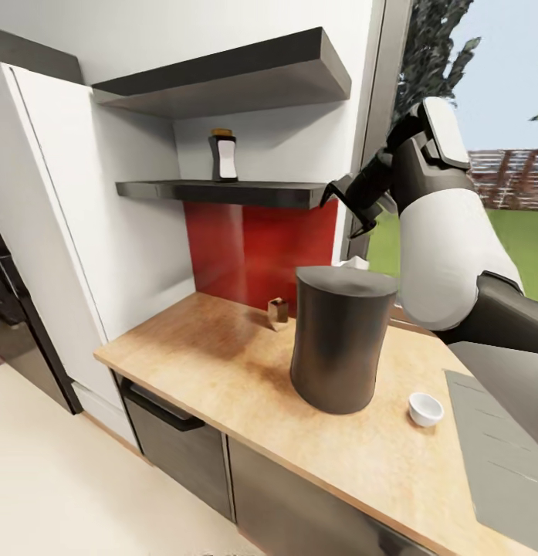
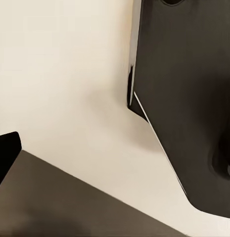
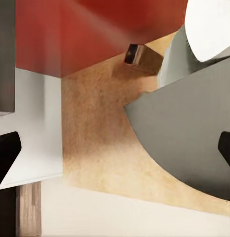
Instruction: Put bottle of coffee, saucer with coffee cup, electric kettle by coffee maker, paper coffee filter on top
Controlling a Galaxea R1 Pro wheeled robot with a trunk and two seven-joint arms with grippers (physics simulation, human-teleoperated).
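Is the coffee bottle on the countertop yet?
No, the bottle of coffee stands on the thinner black shelf, above the countertop.

Red backsplash (image 1: 257, 251), window (image 1: 485, 154) w/ lawn.

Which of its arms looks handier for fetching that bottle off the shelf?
Probably the right: its gripper is raised beside the shelf holding the bottle, open and empty.

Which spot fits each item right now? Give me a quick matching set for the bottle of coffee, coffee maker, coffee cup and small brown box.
Things:
1. bottle of coffee
2. coffee maker
3. coffee cup
4. small brown box

Places:
A. countertop, by the red backsplash
B. lower black shelf
C. countertop, beside the sink
D. middle of countertop

Pairs: 1-B, 2-D, 3-C, 4-A
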